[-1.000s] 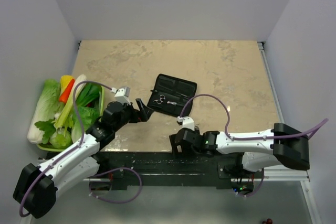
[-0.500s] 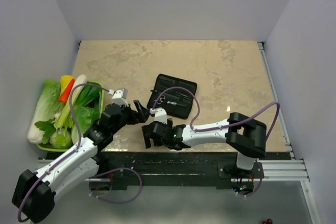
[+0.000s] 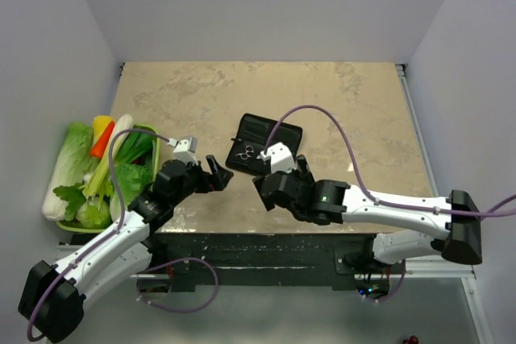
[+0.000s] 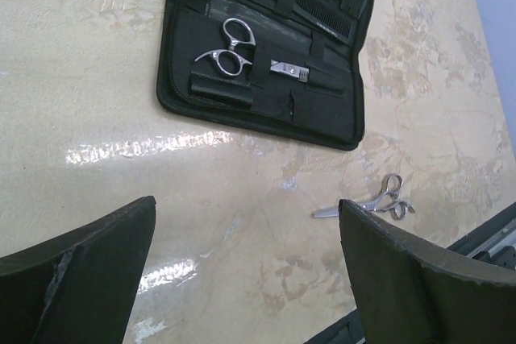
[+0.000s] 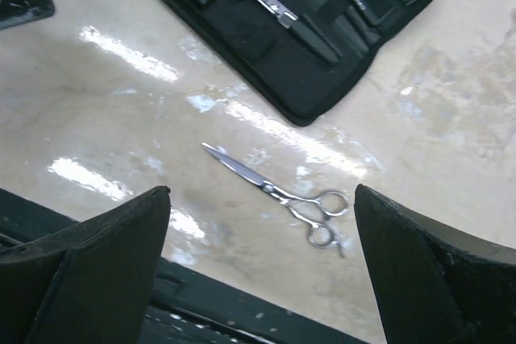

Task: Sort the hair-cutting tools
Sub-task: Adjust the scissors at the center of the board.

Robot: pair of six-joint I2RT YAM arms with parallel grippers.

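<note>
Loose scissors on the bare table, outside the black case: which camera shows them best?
The right wrist view: the loose scissors lie whole near the middle, blades and both rings clear. The left wrist view shows them small, low on the right. The top view does not show them.

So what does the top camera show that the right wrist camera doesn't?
Only the top view shows the vegetables at the left edge of the table, and the whole left arm and right arm. Only the right wrist view shows the loose scissors, lying on the table apart from the case; I cannot spot them from above. Both views show the open black case with a second pair of scissors tucked into it.
</note>
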